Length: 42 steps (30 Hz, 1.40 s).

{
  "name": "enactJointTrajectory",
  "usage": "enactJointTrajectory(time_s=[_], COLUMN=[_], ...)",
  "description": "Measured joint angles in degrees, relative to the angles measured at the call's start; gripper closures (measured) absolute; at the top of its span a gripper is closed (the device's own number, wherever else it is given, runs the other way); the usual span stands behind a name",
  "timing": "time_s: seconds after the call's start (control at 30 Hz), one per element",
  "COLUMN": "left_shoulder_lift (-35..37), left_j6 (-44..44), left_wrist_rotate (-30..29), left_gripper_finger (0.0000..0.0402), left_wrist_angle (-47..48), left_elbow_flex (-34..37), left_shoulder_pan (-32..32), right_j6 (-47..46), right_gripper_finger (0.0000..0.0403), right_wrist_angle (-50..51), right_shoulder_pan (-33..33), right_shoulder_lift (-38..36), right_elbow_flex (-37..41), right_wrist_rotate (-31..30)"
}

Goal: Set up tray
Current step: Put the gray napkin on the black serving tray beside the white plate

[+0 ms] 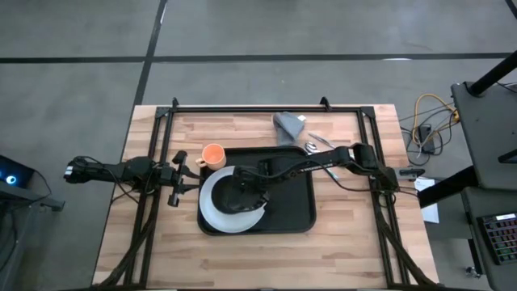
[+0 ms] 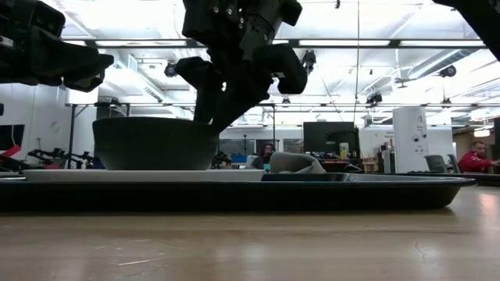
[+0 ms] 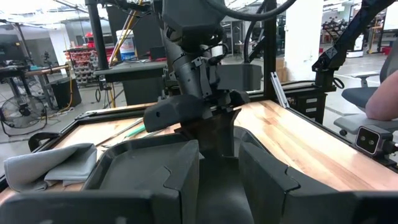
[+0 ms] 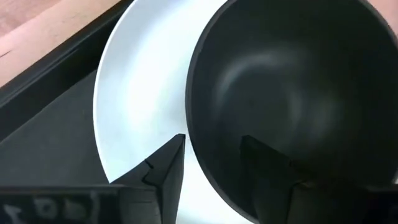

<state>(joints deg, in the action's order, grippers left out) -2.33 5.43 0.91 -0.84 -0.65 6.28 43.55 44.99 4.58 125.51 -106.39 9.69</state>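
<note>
Wood table [image 2: 250, 242]: closest thing in the low view, bare planks running right up to the lens, with the tray sitting on it further back.
Tray [image 1: 299, 212]: big black rectangle with rounded corners, about mid-table and a bit toward the left arm's side. From table height it's just a long low dark rim [image 2: 234, 191].
White plate [image 1: 216, 212]: lying on the tray's left half, part of it covered by the bowl and the gripper.
Black bowl [image 4: 292, 81]: sits upright on the white plate, off-centre so a crescent of plate [image 4: 143, 93] shows beside it. In the low view it's the dark bowl shape [image 2: 155, 143] standing above the tray rim.
Right gripper [image 1: 240, 192]: reached in over the tray from the right, down at the bowl. Fingers [image 4: 165, 171] are spread and straddle the bowl's rim, one outside over the plate, one inside. Can't honestly say whether they're squeezing the wall or just sitting around it.
Left gripper [image 1: 179, 174]: off the tray's left edge, near the cup, pointing at the tray. Fingers stand apart with nothing between them.
Orange cup [image 1: 212, 154]: in the tray's upper left corner.
Grey cloth [image 1: 289, 125]: folded, on the table behind the tray.
Cutlery [image 1: 317, 144]: metal pieces on the wood near the cloth, partly under the right arm, too small to tell which pieces.
</note>
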Motion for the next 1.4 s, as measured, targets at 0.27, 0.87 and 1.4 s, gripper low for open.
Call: enactJointTrajectory(time_s=[0.27, 0.87, 1.4], left_shoulder_lift=[0.0, 0.0, 0.0], left_j6=[0.0, 0.0, 0.0], left_wrist_rotate=[0.0, 0.0, 0.0], left_gripper_finger=[0.0305, 0.0305, 0.0305], left_wrist_angle=[0.0, 0.0, 0.0], left_elbow_flex=[0.0, 0.0, 0.0], left_shoulder_pan=[0.0, 0.0, 0.0], right_j6=[-0.1, -14.2, -26.8], right_gripper_finger=[0.0267, 0.0278, 0.029], right_wrist_angle=[1.4, 14.8, 16.9], right_shoulder_pan=[0.0, -1.5, -11.0], right_shoulder_lift=[-0.6, -3.3, -5.1], right_elbow_flex=[-1.2, -3.0, 5.1], right_wrist_rotate=[-0.9, -12.4, -14.8])
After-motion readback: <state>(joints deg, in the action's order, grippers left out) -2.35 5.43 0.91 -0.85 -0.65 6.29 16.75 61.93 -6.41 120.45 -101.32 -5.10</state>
